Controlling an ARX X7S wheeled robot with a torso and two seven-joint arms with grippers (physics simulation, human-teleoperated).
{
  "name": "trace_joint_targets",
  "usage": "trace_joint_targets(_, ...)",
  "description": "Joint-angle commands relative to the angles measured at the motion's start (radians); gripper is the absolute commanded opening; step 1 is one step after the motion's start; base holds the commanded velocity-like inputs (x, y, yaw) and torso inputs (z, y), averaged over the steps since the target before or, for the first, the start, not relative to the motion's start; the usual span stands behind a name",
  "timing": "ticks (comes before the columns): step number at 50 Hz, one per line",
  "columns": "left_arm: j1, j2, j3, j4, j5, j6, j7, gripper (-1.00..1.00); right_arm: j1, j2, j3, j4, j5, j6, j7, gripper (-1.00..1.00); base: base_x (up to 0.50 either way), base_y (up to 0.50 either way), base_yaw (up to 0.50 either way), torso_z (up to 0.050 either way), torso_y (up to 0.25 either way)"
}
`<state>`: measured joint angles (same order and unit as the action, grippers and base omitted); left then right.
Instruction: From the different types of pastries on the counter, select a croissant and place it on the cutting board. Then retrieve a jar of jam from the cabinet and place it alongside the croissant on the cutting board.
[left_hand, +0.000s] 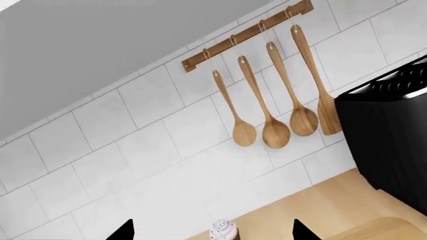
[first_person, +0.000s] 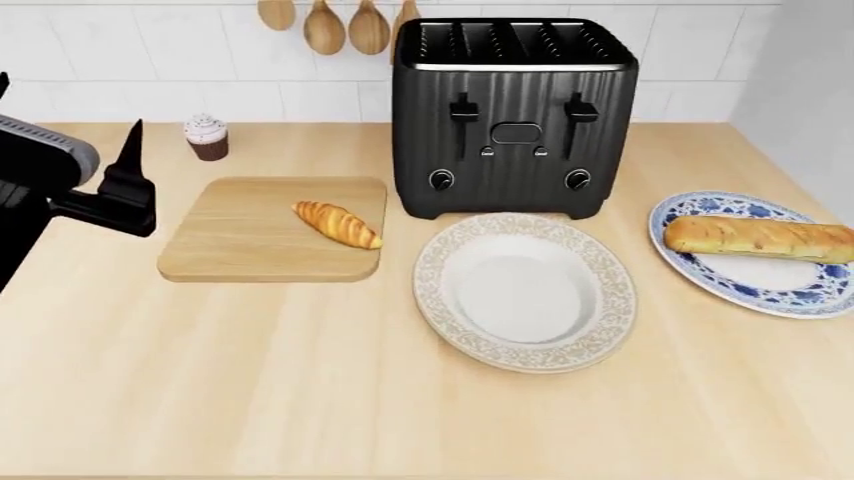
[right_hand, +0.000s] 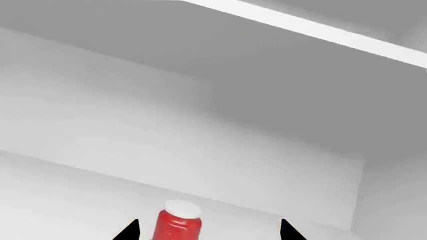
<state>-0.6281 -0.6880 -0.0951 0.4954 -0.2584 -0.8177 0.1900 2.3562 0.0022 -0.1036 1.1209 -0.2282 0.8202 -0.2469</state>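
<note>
Left hand (first_person: 134, 190) hung over table (first_person: 267, 380), just off cutting board (first_person: 227, 245) edge; fingers spread, nothing between them. Croissant (first_person: 338, 223) lay on board, on side away from left hand. Cupcake (first_person: 206, 136) stood on table beyond left hand, near tiled wall. Loaf (first_person: 758, 238) on blue-patterned plate (first_person: 747, 285), well apart; toaster (first_person: 514, 115) and white plate (first_person: 525, 290) between.

Right hand (right_hand: 208, 231) inside cabinet (right_hand: 213, 130), fingers wide apart, holding nothing. Jar of jam (right_hand: 179, 221) stood upright on shelf just ahead, between 2 fingertips' lines, nearer one finger; contact not discernible.
</note>
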Motion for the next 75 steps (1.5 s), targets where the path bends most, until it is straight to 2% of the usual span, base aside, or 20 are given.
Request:
trace_joint_targets(1, -0.016, -0.015, -0.024, 0.032, -0.019, -0.047, 0.001, 1.00, 0.000, -0.001, 0.050, 0.051, 0.149, 0.004, 0.099, 1.00, 0.00, 0.00, 0.00, 0.000, 0.000)
trace_joint_targets(16, -0.036, -0.024, -0.012, 0.009, -0.018, -0.043, 0.008, 1.00, 0.000, 0.024, 0.117, 0.183, 0.238, -0.010, 0.333, 1.00, 0.00, 0.00, 0.00, 0.000, 0.000)
trace_joint_targets(21, -0.038, -0.022, -0.009, 0.008, -0.018, -0.042, 0.006, 1.00, -0.011, 0.014, 0.095, 0.188, 0.228, 0.125, 0.341, 1.00, 0.00, 0.00, 0.00, 0.000, 0.000)
trace_joint_targets(25, -0.035, -0.019, -0.011, 0.007, -0.019, -0.039, 0.004, 1.00, -0.046, 0.002, 0.065, 0.188, 0.231, 0.160, 0.334, 1.00, 0.00, 0.00, 0.00, 0.000, 0.000)
trace_joint_targets(30, -0.030, -0.019, -0.014, -0.002, -0.017, -0.030, 0.003, 1.00, -0.056, -0.002, -0.027, 0.188, 0.308, 0.154, 0.301, 1.00, 0.00, 0.00, 0.00, 0.000, 0.000)
trace_joint_targets(36, -0.028, -0.015, -0.013, -0.009, -0.014, -0.022, -0.001, 1.00, -0.033, -0.002, -0.208, 0.188, 0.482, 0.136, 0.264, 1.00, 0.00, 0.00, 0.00, 0.000, 0.000)
trace_joint_targets(45, -0.015, -0.020, -0.034, -0.010, -0.018, -0.018, -0.002, 1.00, 0.000, -0.002, -0.341, 0.188, 0.642, 0.093, 0.289, 1.00, 0.00, 0.00, 0.00, 0.000, 0.000)
trace_joint_targets(50, -0.010, -0.023, -0.044, -0.014, -0.018, -0.013, -0.002, 1.00, 0.000, -0.002, -0.318, 0.183, 0.637, 0.080, 0.297, 1.00, 0.00, 0.00, 0.00, 0.000, 0.000)
trace_joint_targets(57, -0.013, -0.031, -0.046, -0.016, -0.017, -0.012, 0.000, 1.00, 0.000, -0.002, -0.220, 0.136, 0.512, 0.123, 0.282, 1.00, 0.00, 0.00, 0.00, 0.000, 0.000)
trace_joint_targets(75, -0.017, -0.031, -0.049, -0.022, -0.020, -0.012, -0.003, 1.00, 0.000, -0.002, -0.237, 0.124, 0.548, 0.120, 0.297, 1.00, 0.05, 0.00, 0.00, 0.000, 0.000)
